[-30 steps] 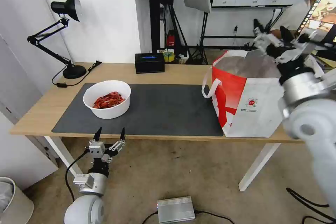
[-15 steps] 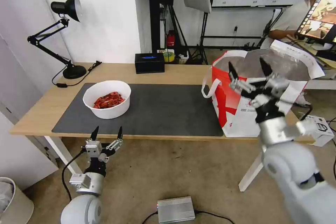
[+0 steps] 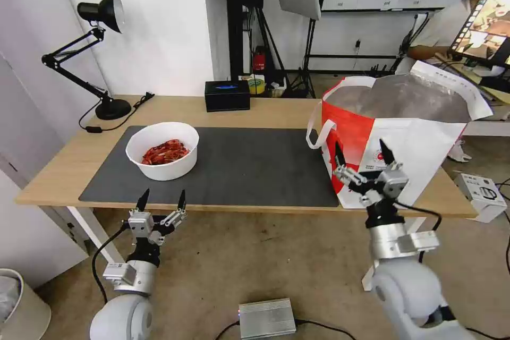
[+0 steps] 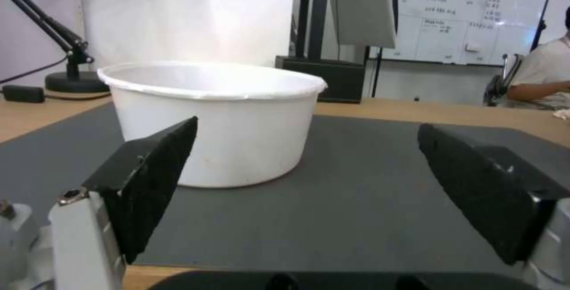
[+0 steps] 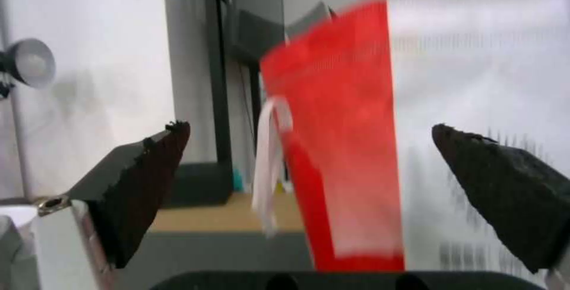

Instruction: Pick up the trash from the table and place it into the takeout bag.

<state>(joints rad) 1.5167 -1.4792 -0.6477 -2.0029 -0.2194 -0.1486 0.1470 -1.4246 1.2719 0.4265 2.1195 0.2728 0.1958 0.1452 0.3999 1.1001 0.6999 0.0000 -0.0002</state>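
Since a moment ago my right gripper [image 3: 362,160] has come down from over the takeout bag [image 3: 404,164] and now sits low in front of it, by the table's [image 3: 249,111] front edge, with its fingers spread wide and holding nothing. From the right wrist I see the bag's red side and its white loop handle [image 5: 270,156] right between the two black fingers [image 5: 151,178]. My left gripper [image 3: 162,203] has hardly moved; it waits just in front of the front edge of the table, fingers wide apart and empty. From the left wrist, the white bowl [image 4: 217,116] stands straight ahead on the dark grey mat [image 3: 239,164], a little toward the left finger. I see lots of bare mat between the bowl and the bag. The bowl [image 3: 162,150] is round and white, with red shells [image 3: 164,152] piled inside, and sits near the mat's left end. The bag is tall and boxy, open on top, with shiny silver inside, at the table's right end.
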